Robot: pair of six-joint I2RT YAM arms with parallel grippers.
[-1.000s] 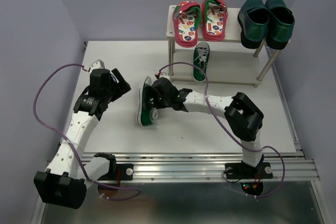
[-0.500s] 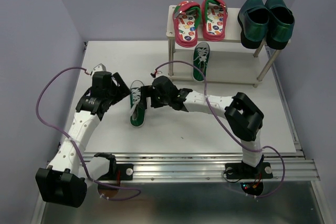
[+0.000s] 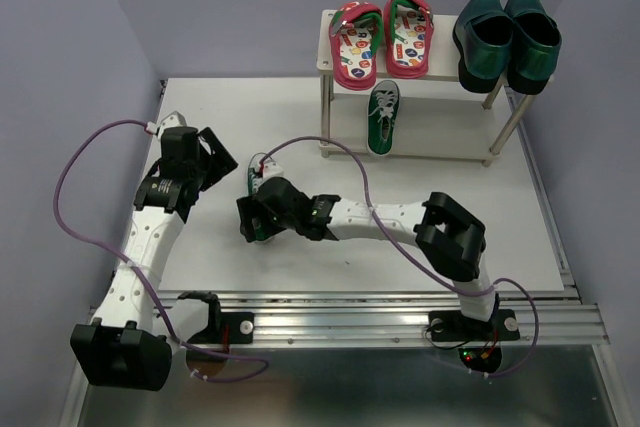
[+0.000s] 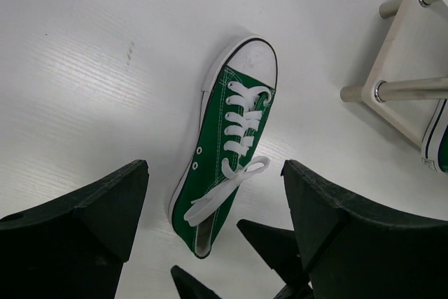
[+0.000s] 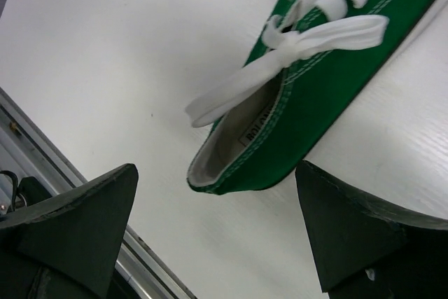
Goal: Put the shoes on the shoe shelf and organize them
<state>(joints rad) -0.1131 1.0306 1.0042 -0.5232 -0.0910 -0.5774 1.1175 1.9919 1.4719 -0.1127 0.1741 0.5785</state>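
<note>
One green white-laced sneaker point(image 3: 260, 183) stands upright on the white table, toe pointing away; it also shows in the left wrist view point(image 4: 231, 138) and the right wrist view point(image 5: 308, 96). My right gripper point(image 3: 252, 221) is open at its heel, jaws apart on either side point(image 5: 215, 168), not touching it. My left gripper point(image 3: 220, 155) is open and empty just left of the sneaker point(image 4: 215, 166). The second sneaker point(image 3: 382, 117) stands on the lower board of the pale shoe shelf point(image 3: 442, 67). Red flip-flops point(image 3: 380, 37) and teal loafers point(image 3: 505, 37) sit on its top board.
The shelf's legs point(image 4: 392, 68) stand at the right of the left wrist view. The metal front rail point(image 5: 42, 152) of the table runs close behind the sneaker's heel. Purple cables loop off both arms. Grey walls close in the table's sides.
The sneaker went from lying tilted by my right gripper to standing upright farther left. My right gripper stayed open and moved to its heel. My left gripper drew back a little.
</note>
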